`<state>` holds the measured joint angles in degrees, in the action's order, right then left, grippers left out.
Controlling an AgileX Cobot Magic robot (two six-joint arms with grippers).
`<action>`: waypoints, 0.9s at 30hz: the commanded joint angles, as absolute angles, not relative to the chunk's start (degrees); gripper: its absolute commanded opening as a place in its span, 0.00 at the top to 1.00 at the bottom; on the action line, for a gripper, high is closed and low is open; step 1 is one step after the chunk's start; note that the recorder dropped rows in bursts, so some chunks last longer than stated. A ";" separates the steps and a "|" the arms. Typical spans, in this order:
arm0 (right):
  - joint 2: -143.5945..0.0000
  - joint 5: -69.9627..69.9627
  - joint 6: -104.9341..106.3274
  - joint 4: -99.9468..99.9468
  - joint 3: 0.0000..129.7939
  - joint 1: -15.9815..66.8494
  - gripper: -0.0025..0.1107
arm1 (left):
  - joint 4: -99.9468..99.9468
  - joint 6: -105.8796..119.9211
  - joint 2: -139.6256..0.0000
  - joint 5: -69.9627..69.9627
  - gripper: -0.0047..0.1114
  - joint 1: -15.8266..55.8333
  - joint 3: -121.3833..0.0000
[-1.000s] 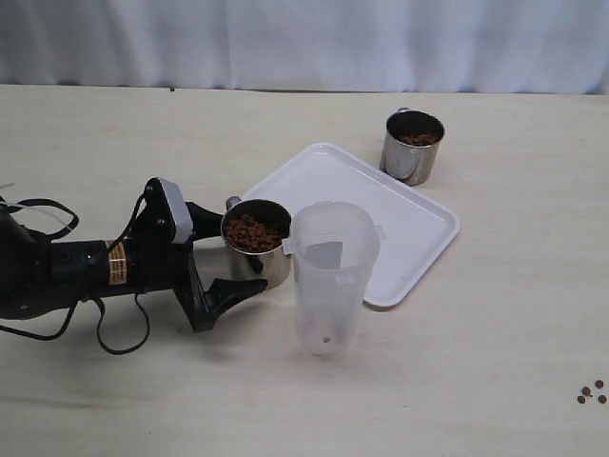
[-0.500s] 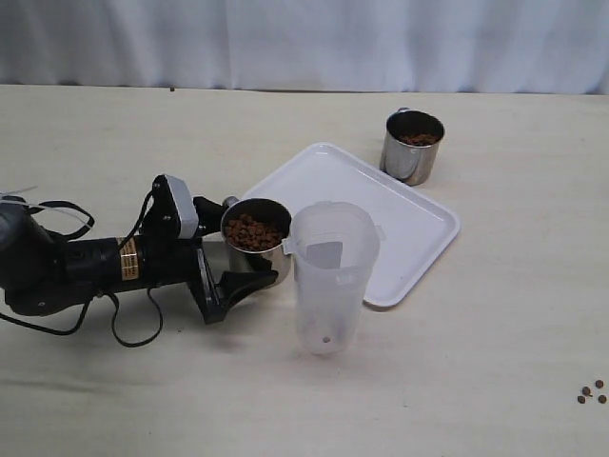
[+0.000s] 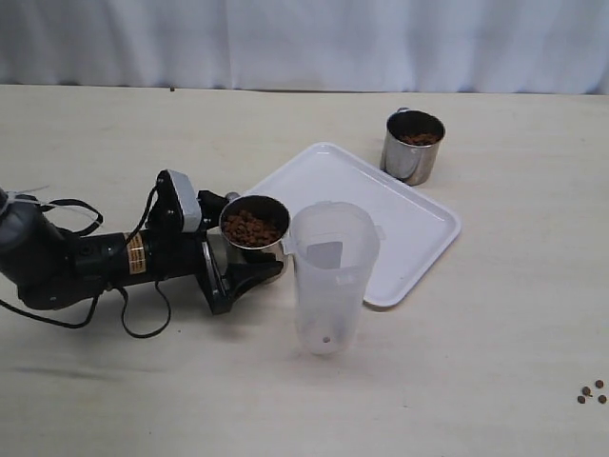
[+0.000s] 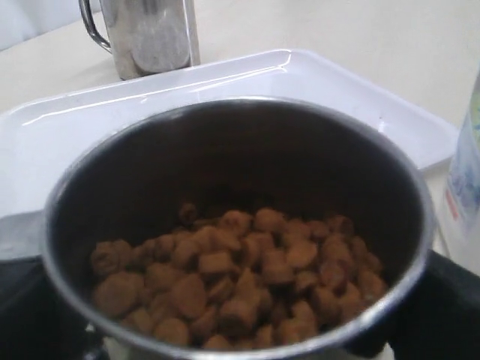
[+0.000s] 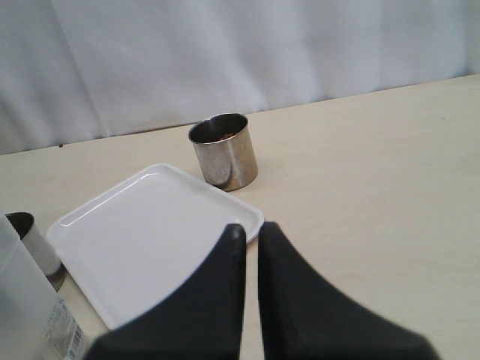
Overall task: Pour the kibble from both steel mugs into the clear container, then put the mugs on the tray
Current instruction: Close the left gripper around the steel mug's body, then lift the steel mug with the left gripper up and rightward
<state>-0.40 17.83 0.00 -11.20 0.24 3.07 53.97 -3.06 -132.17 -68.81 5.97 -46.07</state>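
A steel mug (image 3: 259,206) holding kibble (image 3: 250,229) stands between the tray (image 3: 400,221) and the clear container (image 3: 331,276). My left gripper (image 3: 249,253) lies low on the table and is part open around this mug, one finger on each side. In the left wrist view the mug (image 4: 240,150) and its kibble (image 4: 240,277) fill the frame, with a black finger (image 4: 446,300) against its wall. The second steel mug (image 3: 412,148) stands past the tray's far corner, with kibble inside. My right gripper (image 5: 250,229) is shut and holds nothing, hovering away from the tray.
A few loose pellets (image 3: 590,392) lie on the table at the front right. One pellet (image 3: 326,338) lies on the container's bottom. The left arm's cables (image 3: 57,214) loop over the table at the left. A white curtain hangs along the back.
My left gripper slid a little toward the mug, its fingers staying part open. The mug shifted slightly. Nothing else moved.
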 commanded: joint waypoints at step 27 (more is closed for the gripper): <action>-0.48 16.97 0.39 -11.32 0.00 2.74 0.94 | 64.82 -18.55 -121.07 -64.67 0.96 0.74 -49.96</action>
